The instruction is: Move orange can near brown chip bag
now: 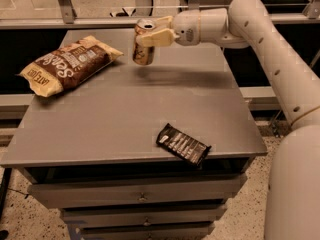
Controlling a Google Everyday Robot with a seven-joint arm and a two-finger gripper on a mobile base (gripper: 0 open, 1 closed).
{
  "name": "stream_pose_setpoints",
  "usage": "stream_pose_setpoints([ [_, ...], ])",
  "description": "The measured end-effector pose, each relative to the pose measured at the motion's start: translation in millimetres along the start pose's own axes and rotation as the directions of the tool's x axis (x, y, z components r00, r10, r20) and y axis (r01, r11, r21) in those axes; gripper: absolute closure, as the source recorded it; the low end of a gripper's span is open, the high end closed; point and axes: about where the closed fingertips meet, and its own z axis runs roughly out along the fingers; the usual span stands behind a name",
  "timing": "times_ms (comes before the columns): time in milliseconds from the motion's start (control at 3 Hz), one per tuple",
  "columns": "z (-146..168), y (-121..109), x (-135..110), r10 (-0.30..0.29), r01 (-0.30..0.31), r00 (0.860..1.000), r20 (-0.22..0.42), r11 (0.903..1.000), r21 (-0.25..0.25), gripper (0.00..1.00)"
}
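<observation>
One can is what you are carrying. It stands upright at the 12 o'clock side of the table, and its base looks just clear of the top, with a shadow under it. Its silver lid and pull tab face up. You cannot read the pale marks on its side.

Your gripper reaches in from 3 o'clock and is clamped on the can's upper half. One finger crosses the front, and the other is hidden behind the can.

At the can's 9 o'clock, near but apart, you have the bag. It lies flat at the table's 10 o'clock. Its white lettering starts "Sea", and the rest is crumpled and hard to read. The dark print on its yellow end is also unclear.

At 5 o'clock, by the front edge, a black wrapper lies flat, its pale print too small to read. Your arm runs off the right side.
</observation>
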Motion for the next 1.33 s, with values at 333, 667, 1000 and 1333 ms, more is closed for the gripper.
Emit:
stream_pose_setpoints([
  [333, 30.1, 1.0, -3.1, -0.024, 0.023, 0.999, -0.023, 0.9988, -0.043, 1.00],
  [667, 49.7, -1.4, 4.6, -0.040, 0.036, 0.997, -0.067, 0.9973, -0.064, 1.00],
  [1000, 61.8, -1.8, 12.7, -0.044, 0.036, 0.994, -0.099, 0.9962, -0.079, 1.00],
  [1333, 69.9, -1.3, 17.1, -0.040, 0.029, 0.992, -0.118, 0.9953, -0.093, 0.82],
])
